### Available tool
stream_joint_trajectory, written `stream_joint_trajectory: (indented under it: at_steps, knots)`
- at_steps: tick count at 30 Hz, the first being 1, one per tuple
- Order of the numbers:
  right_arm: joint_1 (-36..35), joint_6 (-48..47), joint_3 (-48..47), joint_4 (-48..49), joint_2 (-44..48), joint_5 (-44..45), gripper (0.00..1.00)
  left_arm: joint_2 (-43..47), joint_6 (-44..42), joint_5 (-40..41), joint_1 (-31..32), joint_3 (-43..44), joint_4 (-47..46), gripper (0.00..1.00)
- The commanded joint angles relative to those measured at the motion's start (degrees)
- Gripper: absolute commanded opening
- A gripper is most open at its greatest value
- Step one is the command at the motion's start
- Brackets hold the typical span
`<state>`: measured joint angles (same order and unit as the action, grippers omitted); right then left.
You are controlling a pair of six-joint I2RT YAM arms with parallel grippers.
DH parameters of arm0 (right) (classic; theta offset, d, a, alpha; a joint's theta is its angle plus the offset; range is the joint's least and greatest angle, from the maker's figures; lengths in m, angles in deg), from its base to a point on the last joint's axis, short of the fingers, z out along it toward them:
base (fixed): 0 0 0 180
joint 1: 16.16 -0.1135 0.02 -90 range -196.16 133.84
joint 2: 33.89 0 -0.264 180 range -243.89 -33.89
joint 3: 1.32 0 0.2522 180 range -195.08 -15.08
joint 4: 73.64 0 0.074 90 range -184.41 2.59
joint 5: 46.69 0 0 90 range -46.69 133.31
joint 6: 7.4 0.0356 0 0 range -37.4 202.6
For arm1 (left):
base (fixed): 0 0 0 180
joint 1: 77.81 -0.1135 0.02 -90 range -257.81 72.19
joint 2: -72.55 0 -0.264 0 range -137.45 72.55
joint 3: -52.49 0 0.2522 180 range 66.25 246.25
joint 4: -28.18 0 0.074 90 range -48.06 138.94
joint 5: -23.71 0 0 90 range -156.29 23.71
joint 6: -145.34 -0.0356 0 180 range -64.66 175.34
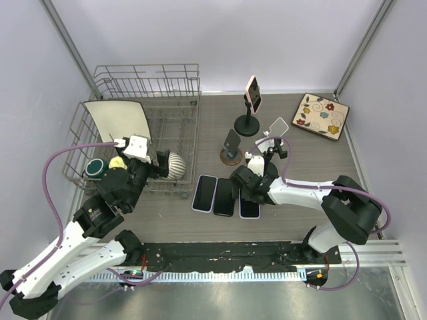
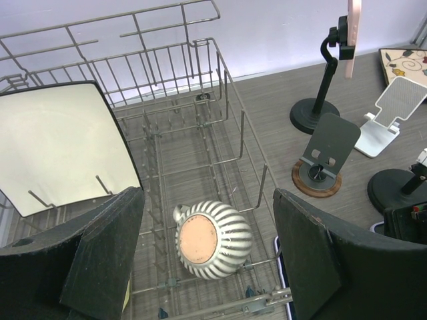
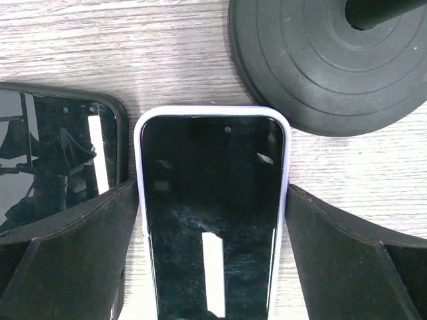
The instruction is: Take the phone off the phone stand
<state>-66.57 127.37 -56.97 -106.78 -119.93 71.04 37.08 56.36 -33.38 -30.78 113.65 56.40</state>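
Right gripper straddling phone, jaws apart (flat on table)

- You see the left gripper with its fingers spread wide above the rack.
- A striped cup lies on its side in the rack, base toward you.
- A white plate leans at the rack's left.
- Right of the rack, the phone is clamped on the tall stand.
- A grey stand and a white stand sit near it.

The tabletop is grey wood-grain laminate. Plain pale walls enclose three sides, apparently panels between metal corner posts.
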Motion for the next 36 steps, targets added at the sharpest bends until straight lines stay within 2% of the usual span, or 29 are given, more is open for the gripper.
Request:
stream_joint_trajectory:
  at_steps: [1,6,13,17,20,24,29,36]
  knots:
    - [-0.1,1.5,-2.1,-1.4,1.8,0.2,0.95,0.1,-0.1,-0.6,-0.4,0.2,-1.6,0.82]
    - [-0.1,1.1,-2.9,-3.3,4.2,0.2,0.96,0.2,0.0,-0.6,-0.4,0.2,-1.6,0.82]
    - [-0.1,0.0,-2.8,-6.4,12.1,0.3,0.95,0.3,0.0,-1.0,-0.4,0.2,-1.6,0.82]
    - [-0.2,-1.0,-2.6,-8.0,15.5,1.1,0.87,0.4,0.1,-1.0,-0.4,0.3,-1.5,0.82]
    - [0.0,-2.9,-3.1,-9.1,19.2,3.4,0.75,0.7,0.3,-1.1,-0.4,0.2,-1.6,0.82]
    - [0.8,-7.3,-3.4,-7.9,23.9,7.2,0.74,1.1,0.3,-1.1,-0.5,0.2,-1.6,0.82]
    - [4.4,-12.1,-5.2,-7.0,27.9,9.5,0.74,1.7,0.3,-1.1,-0.4,0.2,-1.6,0.82]
    - [13.9,-17.3,-6.4,-6.1,31.5,5.8,0.74,2.0,0.4,-1.1,-0.5,-0.2,-1.5,0.82]
